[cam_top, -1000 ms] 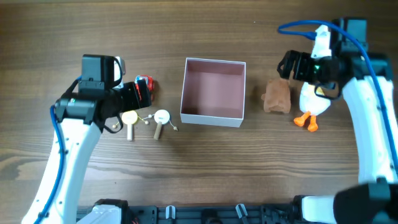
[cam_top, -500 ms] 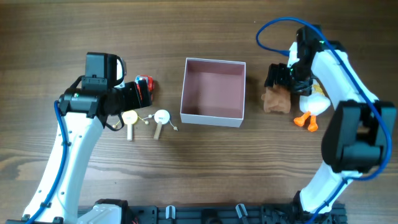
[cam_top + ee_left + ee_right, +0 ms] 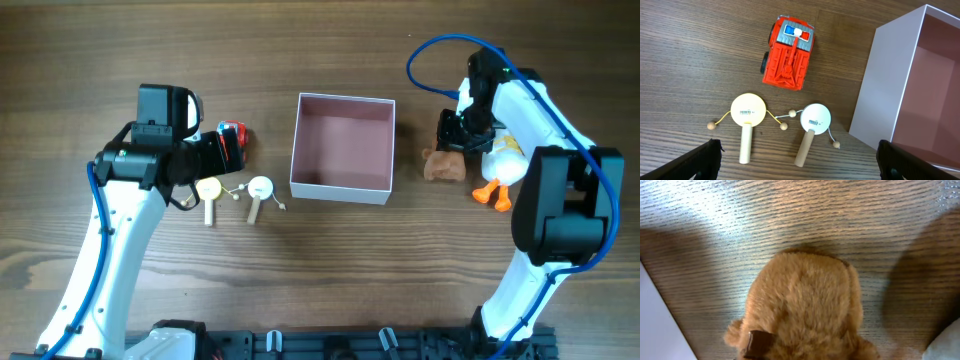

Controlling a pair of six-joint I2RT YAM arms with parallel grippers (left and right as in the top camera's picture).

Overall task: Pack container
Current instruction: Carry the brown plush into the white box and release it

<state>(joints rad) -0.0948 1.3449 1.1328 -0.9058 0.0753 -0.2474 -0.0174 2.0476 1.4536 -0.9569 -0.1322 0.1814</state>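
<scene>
Right gripper has dropped onto the plush toy, three o'clock of the container; pickup likely; can't tell its jaws; left gripper gapes wide.

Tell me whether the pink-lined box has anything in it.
Empty. Overhead, the container shows only bare pink floor; the fire truck and brown plush lie outside it on the table.

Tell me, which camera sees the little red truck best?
The left wrist view: the red truck lies whole and sharp from above, with its lights and wheels clear. Overhead shows only a small, partly hidden red bit. The right wrist view misses it.
</scene>
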